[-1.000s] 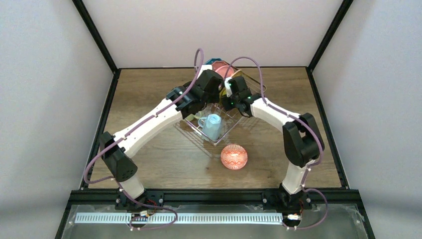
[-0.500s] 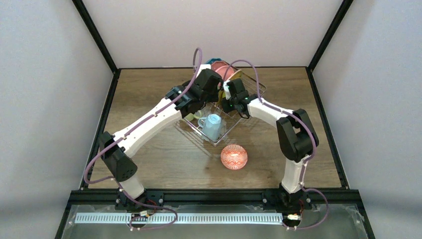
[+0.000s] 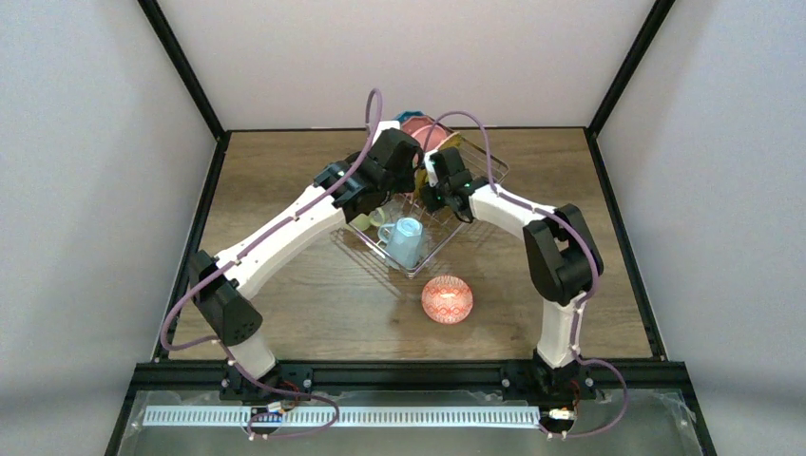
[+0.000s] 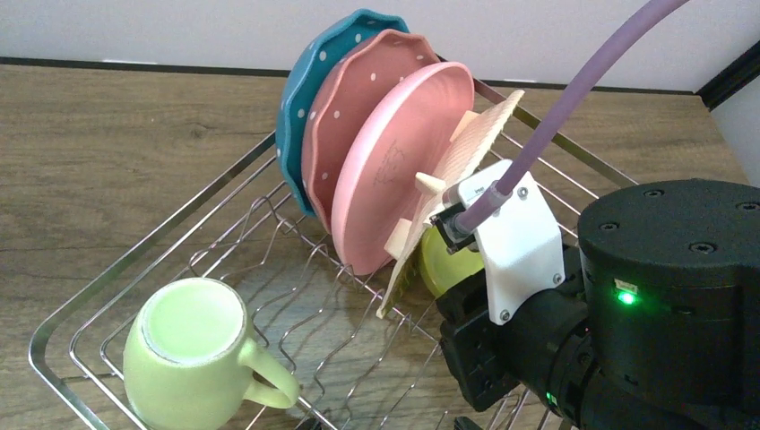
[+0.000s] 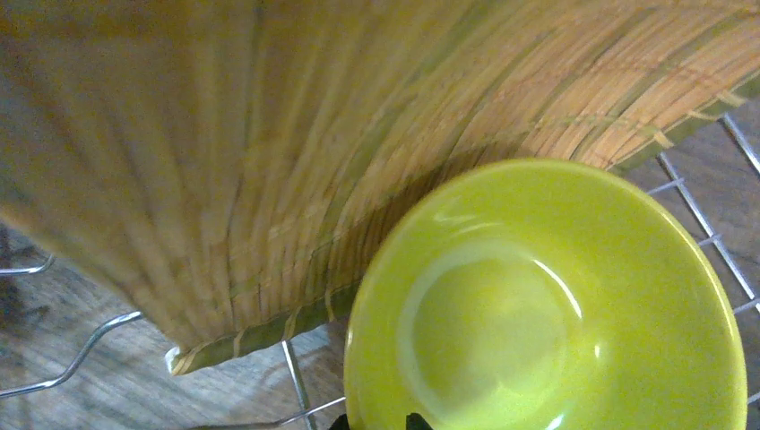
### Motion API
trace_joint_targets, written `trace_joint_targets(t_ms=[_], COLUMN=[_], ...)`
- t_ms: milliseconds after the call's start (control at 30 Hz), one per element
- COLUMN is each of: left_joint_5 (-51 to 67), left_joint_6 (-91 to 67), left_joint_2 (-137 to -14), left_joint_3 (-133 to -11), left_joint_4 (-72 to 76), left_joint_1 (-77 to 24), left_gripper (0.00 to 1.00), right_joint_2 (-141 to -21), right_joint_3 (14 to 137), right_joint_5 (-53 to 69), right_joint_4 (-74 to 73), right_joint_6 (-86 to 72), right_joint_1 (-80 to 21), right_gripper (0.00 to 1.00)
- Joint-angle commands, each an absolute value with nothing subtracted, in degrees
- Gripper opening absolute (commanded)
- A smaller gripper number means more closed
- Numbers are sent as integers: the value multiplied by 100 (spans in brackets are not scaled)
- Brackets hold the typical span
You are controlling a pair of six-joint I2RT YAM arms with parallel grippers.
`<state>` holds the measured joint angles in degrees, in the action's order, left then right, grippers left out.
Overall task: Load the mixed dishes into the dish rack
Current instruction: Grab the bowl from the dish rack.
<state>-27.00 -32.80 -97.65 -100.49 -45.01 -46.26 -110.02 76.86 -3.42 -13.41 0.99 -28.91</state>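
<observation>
The wire dish rack (image 3: 419, 270) holds a blue dotted plate (image 4: 309, 98), a pink dotted plate (image 4: 345, 107), a plain pink plate (image 4: 394, 170) and a woven tan plate (image 4: 466, 152) on edge. A pale green mug (image 4: 188, 349) and a light blue mug (image 3: 405, 241) lie in it. My right gripper (image 5: 376, 423) is partly open around the rim of the lime bowl (image 5: 547, 305), resting against the woven plate (image 5: 269, 161). My left gripper (image 4: 387, 423) is open and empty above the rack floor. The red-patterned bowl (image 3: 447, 299) sits on the table. The blue-patterned bowl is out of view.
The rack's wire rim (image 4: 134, 269) and upright tines (image 4: 358, 278) surround both grippers. The right arm's black wrist (image 4: 663, 296) sits close to the left camera. Black frame posts (image 3: 181, 66) edge the wooden table (image 3: 285, 171).
The right gripper has moved left and further back into the rack with the lime bowl. The left arm has shifted slightly back. The mugs and red-patterned bowl have not moved.
</observation>
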Motion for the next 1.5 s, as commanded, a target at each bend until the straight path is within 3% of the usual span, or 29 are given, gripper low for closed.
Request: trace_joint_targets(t_ms=[0,467,1033,1467], left_joint_5=[-2636,-2632,-2534,-2344], left_joint_6=[-3252,-3317,-3504,-3594], left_joint_2=[-9708,-9579,-9275,-9235], left_joint_3=[-9995,-9922,-9574,-9475], left_joint_4=[-4395,-4412,-4332,-4326], left_joint_1=[-4579,-4567,-4569,-4573], left_gripper=[85,85,85,84], right_joint_2=[-11251,-10997,-10120,-9593], right_joint_3=[7837,7730,7191,6847], right_joint_5=[-648,-803,-490,-234], right_joint_4=[-1457,-1586,-1336,-518], right_joint_6=[80,9,-830,-2458], right_joint_1=[-2870,-2870,-2874,-2860], right_gripper=[27,1,1,1])
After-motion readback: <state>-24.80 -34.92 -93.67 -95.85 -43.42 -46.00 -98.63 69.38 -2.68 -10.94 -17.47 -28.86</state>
